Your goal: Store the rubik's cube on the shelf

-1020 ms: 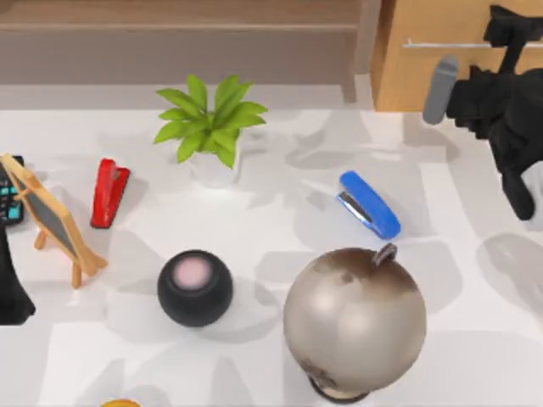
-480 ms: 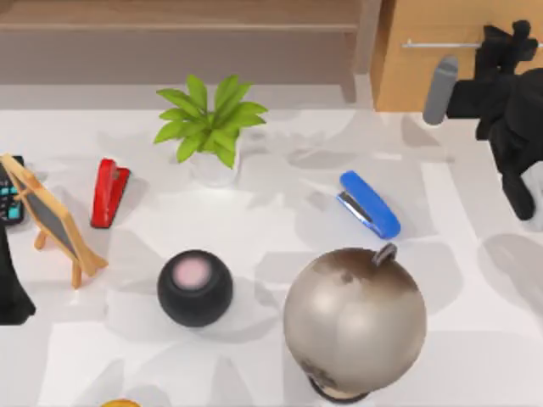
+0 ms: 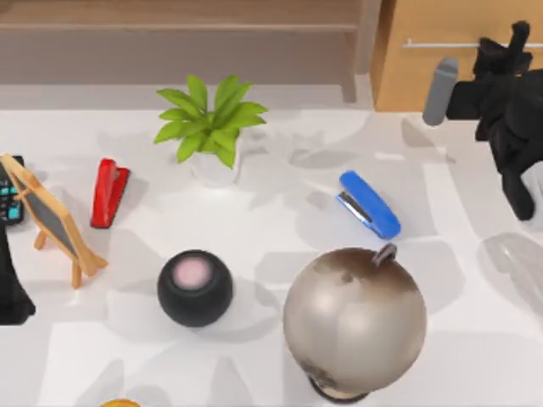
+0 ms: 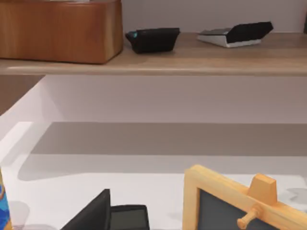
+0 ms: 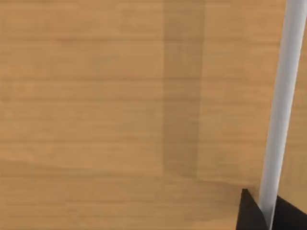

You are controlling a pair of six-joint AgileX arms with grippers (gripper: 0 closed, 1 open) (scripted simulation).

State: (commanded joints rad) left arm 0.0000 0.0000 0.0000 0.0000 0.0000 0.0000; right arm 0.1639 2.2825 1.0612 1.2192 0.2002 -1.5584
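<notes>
Top view: right gripper (image 3: 509,42) sits at the far right, up against the orange cabinet (image 3: 424,76) by its silver handle (image 3: 441,44); finger state, can't tell. Left arm (image 3: 10,288) rests at the left edge. The shelf (image 3: 178,27) spans the far side. Open table (image 3: 280,203) lies between plant (image 3: 212,119) and blue stapler (image 3: 369,203).

The right arm (image 3: 509,119) now sits a little nearer the front at the table's far right than a second ago, and its black gripper (image 3: 507,47) reaches up against the orange-tan drawer cabinet (image 3: 441,21), close to the silver handle (image 3: 441,43), which runs close past the right wrist camera (image 5: 280,110).
</notes>
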